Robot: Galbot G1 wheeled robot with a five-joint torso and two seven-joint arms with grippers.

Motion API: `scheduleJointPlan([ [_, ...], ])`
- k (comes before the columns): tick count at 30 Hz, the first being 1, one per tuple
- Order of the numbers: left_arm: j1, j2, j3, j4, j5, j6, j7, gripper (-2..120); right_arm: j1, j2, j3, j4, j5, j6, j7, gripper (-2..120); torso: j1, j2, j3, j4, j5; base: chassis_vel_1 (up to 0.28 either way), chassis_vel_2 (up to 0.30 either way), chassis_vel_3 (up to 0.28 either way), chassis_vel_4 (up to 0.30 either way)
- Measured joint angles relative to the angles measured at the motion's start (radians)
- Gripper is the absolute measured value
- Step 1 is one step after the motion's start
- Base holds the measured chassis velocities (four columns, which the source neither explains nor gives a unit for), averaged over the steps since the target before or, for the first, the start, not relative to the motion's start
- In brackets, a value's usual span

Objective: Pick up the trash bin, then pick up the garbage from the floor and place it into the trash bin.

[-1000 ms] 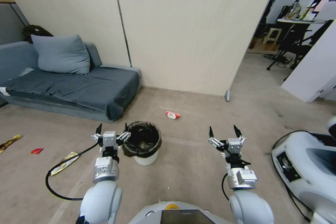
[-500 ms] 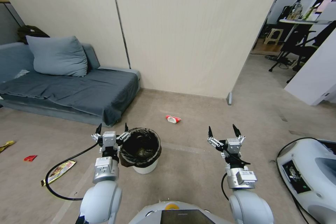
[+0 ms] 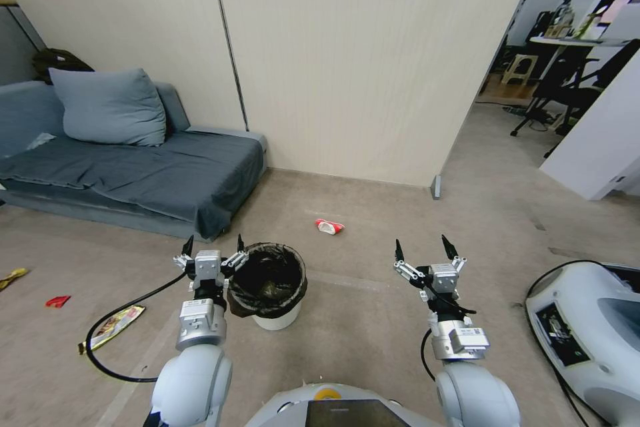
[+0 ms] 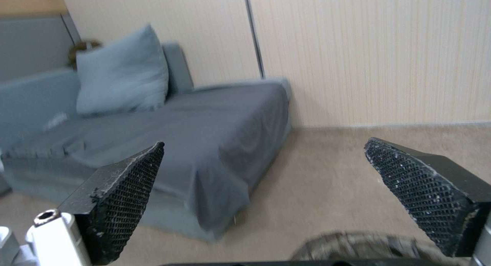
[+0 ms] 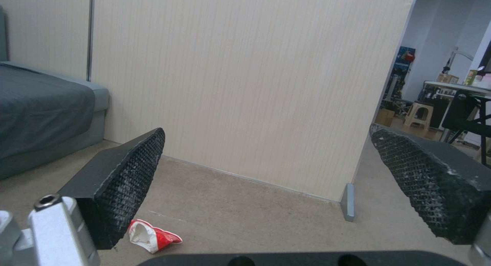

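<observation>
- Your left gripper (image 3: 213,248) hangs with its fingers spread wide and nothing between them, just beside the trash bin (image 3: 269,285), off the bin's sofa-side rim. The bin stands upright on the floor, not yet lifted.
- Your right gripper (image 3: 423,251) is also wide and empty, held over bare floor well apart from the bin.
- The garbage lies scattered: a red-white packet (image 3: 329,227) on the floor between the bin and the wall, a yellow wrapper (image 3: 113,327), a small red scrap (image 3: 57,301), and another wrapper (image 3: 13,276) at the view's edge, the last three out in front of the sofa (image 3: 133,177).
- Risk: the black bag (image 3: 268,272) folds loosely over the rim. If a finger catches only the bag, you may pull the liner off instead of raising the bin.
- Risk: a sideways nudge from the near finger would likely tip or slide so light a bucket.
- The left arm's black cable (image 3: 110,328) loops down beside the yellow wrapper and could snag or drag it.
- The white machine (image 3: 587,327) sits on the floor to your right and limits turning that way.
</observation>
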Motion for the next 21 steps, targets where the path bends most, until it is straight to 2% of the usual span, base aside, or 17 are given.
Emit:
scheduleJointPlan([
  [2,0.004,0.008,0.006,0.0,-0.072,0.049,-0.008,100,0.0,0.0,0.0,0.0,0.0,0.001,0.0,100,0.0,0.0,0.0,-0.0001,0.0001,0.0,0.0,0.0,0.0],
  [3,0.004,0.008,0.006,0.0,-0.072,0.049,-0.008,100,0.0,0.0,0.0,0.0,0.0,0.001,0.0,100,0.0,0.0,0.0,-0.0001,0.0001,0.0,0.0,0.0,0.0],
  [6,-0.004,0.014,0.003,-0.002,-0.176,0.154,-0.008,100,0.001,0.0,0.0,-0.001,-0.001,0.001,-0.001,100,0.0,0.0,0.0,0.0,0.0,0.0,0.0,0.0,0.0],
  [7,-0.004,0.014,0.003,-0.002,-0.176,0.154,-0.008,100,0.001,0.0,0.0,-0.001,-0.001,0.001,-0.001,100,0.0,0.0,0.0,0.0,0.0,0.0,0.0,0.0,0.0],
  [10,-0.032,0.028,-0.022,0.006,-0.242,0.246,-0.006,100,0.001,0.0,0.001,-0.003,-0.004,0.003,-0.001,100,0.0,0.0,0.0,0.0,0.0,0.0,0.0,0.0,0.0],
  [19,-0.061,0.043,-0.053,0.047,-0.266,0.27,0.007,100,0.001,0.0,0.001,-0.005,-0.008,0.004,-0.002,100,0.0,0.0,0.0,0.0,0.0,0.0,0.0,0.0,0.0],
  [21,-0.073,0.047,-0.054,0.069,-0.297,0.285,0.005,100,0.001,0.0,0.001,-0.005,-0.01,0.004,-0.002,100,0.0,0.0,0.0,0.0,-0.0001,0.0,0.0,0.0,0.0],
])
